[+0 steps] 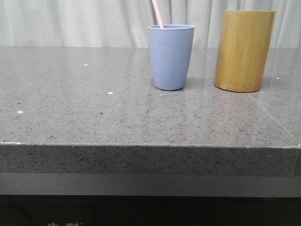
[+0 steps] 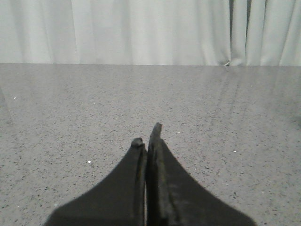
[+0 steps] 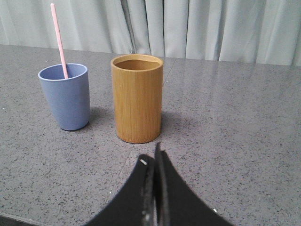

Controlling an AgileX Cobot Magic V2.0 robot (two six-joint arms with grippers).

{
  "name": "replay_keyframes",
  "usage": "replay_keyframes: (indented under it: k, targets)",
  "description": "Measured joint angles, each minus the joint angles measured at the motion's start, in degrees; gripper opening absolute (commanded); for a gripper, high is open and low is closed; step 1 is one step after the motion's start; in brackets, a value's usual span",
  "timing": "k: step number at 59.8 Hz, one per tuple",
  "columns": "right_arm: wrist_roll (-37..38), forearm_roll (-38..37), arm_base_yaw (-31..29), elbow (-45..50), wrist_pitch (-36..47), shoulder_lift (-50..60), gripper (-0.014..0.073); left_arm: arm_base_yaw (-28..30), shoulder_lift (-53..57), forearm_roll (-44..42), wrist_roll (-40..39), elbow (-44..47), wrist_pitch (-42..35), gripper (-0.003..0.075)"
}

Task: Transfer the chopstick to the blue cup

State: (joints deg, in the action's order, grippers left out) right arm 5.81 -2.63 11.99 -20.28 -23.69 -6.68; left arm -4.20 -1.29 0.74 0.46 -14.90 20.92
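Note:
A pale pink chopstick stands in the blue cup near the middle back of the table, leaning left. Both also show in the right wrist view, the chopstick rising out of the cup. My right gripper is shut and empty, low over the table, a short way in front of the bamboo cylinder. My left gripper is shut and empty over bare table, with no task object in its view. Neither gripper shows in the front view.
A taller yellow-brown bamboo cylinder stands right of the blue cup; in the right wrist view its open top looks empty. The grey stone table has a front edge close to the camera. Pale curtains hang behind.

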Motion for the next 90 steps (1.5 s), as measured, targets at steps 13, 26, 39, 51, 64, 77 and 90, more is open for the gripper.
replay_keyframes:
  k: [13, 26, 39, 51, 64, 77, 90]
  targets:
    - [0.0, 0.0, 0.0, 0.0, 0.1, 0.0, -0.0058, 0.3, 1.6, 0.2, 0.0, 7.6, -5.6, -0.0019]
    - [0.0, 0.0, 0.0, 0.0, 0.1, 0.0, -0.0058, 0.3, 1.6, 0.2, 0.0, 15.0, -9.6, -0.0019]
    - [0.0, 0.0, 0.0, 0.0, 0.1, 0.0, -0.0058, 0.3, 1.6, 0.2, 0.0, 15.0, -9.8, -0.0019]
    - [0.0, 0.0, 0.0, 0.0, 0.1, 0.0, -0.0058, 0.3, 1.6, 0.3, 0.0, 15.0, -9.7, -0.0019]
    - [0.0, 0.0, 0.0, 0.0, 0.1, 0.0, -0.0058, 0.3, 1.6, 0.3, 0.0, 15.0, -9.7, -0.0019]
    - [0.0, 0.0, 0.0, 0.0, 0.1, 0.0, -0.0058, 0.3, 1.6, 0.3, 0.0, 15.0, -9.7, -0.0019]
    - [0.0, 0.0, 0.0, 0.0, 0.1, 0.0, -0.0058, 0.3, 1.6, 0.3, 0.0, 15.0, -9.7, -0.0019]
